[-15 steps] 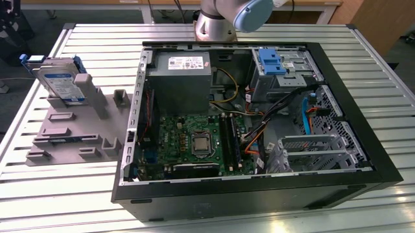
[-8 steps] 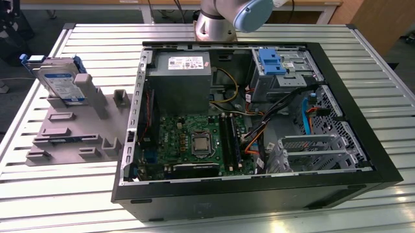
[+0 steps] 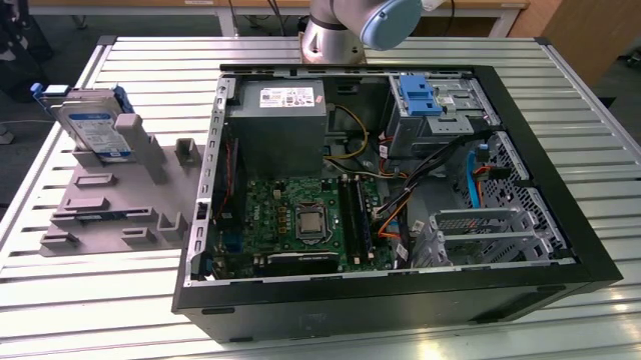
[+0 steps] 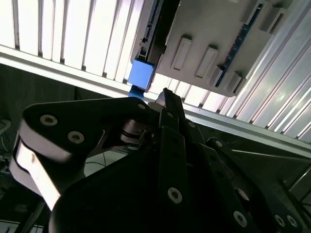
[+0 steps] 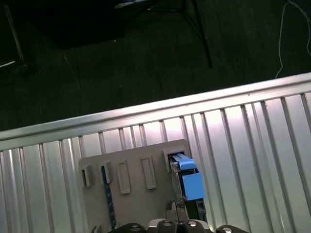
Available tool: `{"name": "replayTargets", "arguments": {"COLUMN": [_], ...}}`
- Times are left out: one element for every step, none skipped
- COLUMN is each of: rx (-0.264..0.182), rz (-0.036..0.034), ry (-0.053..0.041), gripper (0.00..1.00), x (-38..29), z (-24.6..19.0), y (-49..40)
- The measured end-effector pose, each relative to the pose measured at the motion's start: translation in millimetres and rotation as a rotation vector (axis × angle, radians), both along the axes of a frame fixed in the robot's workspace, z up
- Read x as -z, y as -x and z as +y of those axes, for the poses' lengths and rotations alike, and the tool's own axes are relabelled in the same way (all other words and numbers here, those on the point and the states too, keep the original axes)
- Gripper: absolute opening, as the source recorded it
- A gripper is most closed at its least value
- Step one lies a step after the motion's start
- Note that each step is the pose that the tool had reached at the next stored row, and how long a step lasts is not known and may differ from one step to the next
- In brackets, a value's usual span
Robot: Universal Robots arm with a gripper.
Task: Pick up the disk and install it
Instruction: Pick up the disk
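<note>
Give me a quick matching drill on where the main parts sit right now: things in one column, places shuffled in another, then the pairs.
Things:
1. disk
2. power supply box
3. blue bracket
4. motherboard

Places:
A. lying flat in the computer case, near half
B. upright in the grey holder on the table, at the exterior view's left of the case
C. far end of the case, toward the exterior view's right
D. far end of the case, by its wall on the exterior view's left

Pairs: 1-B, 2-D, 3-C, 4-A

Arm (image 3: 346,30) cut off at exterior view's top edge. Disk (image 4: 142,75) runs past frame edge in second wrist view; gripper (image 4: 167,99) body cropped likewise.
</note>
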State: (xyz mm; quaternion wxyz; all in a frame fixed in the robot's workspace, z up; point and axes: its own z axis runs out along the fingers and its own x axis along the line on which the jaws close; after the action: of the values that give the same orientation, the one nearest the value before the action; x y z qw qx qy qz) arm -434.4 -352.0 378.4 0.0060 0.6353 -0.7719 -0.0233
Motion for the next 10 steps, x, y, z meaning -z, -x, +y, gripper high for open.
{"name": "replayTargets", "arguments": {"rx": [-0.018,-0.037,-0.048,-0.052,-0.052,-0.052,-0.052,-0.052,-0.052,-0.052], "rz": [-0.0001,0.0,0.0,0.0001,0.0,0.0,-0.0001,-0.0001,-0.0001,-0.0002], "ry": [-0.0001,0.0,-0.0007,-0.0021,-0.0022,-0.0023,-0.0023,-0.0024,-0.0024,-0.0024], "gripper": [0.11,0.11,0.11,0.11,0.11,0.11,0.11,0.11,0.11,0.11], "x": [0.4,0.5,0.6,0.5,0.6,0.6,0.6,0.6,0.6,0.6], "z": [0.0,0.0,0.0,0.0,0.1,0.1,0.0,0.0,0.0,0.0], "y": [0.0,0.0,0.0,0.0,0.0,0.0,0.0,0.0,0.0,0.0]}}
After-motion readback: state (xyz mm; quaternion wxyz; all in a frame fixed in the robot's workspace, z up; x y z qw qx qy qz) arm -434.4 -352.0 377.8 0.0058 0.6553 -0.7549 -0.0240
